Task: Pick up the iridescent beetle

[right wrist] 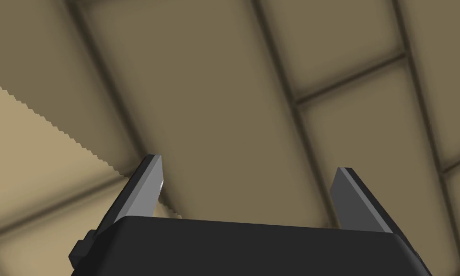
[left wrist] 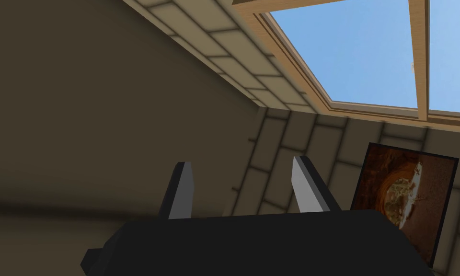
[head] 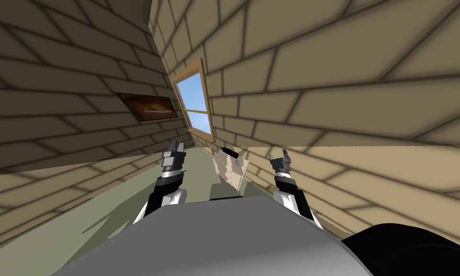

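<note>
The left hand (head: pixel 175 146) is raised in front of the robot. Its two pale fingers (left wrist: pixel 182 191) are spread and hold nothing. The right hand (head: pixel 279 155) is raised to about the same height on the other side. Its fingers (right wrist: pixel 147 189) are also spread wide, with only the block wall beyond them. Neither hand touches anything.

Between the two hands and a little farther out stands a small pale wooden stand (head: pixel 234 175), its light face patterned with faint marks. At its far edge lies a small dark oblong thing, a bottle (head: pixel 230 152), as far as I can make out. It looks plain black from here, and no sheen shows. Its long axis runs along that far edge, crosswise to the robot. It lies apart from both hands, somewhat nearer the right one.

The stand rests on an olive-green floor (head: pixel 128 191), close to the tan block wall (head: pixel 344 86). Past it, near the corner, a wooden-framed window (head: pixel 195 103) shows blue sky, and a dark brown picture (head: pixel 147 106) hangs on the adjoining wall.
</note>
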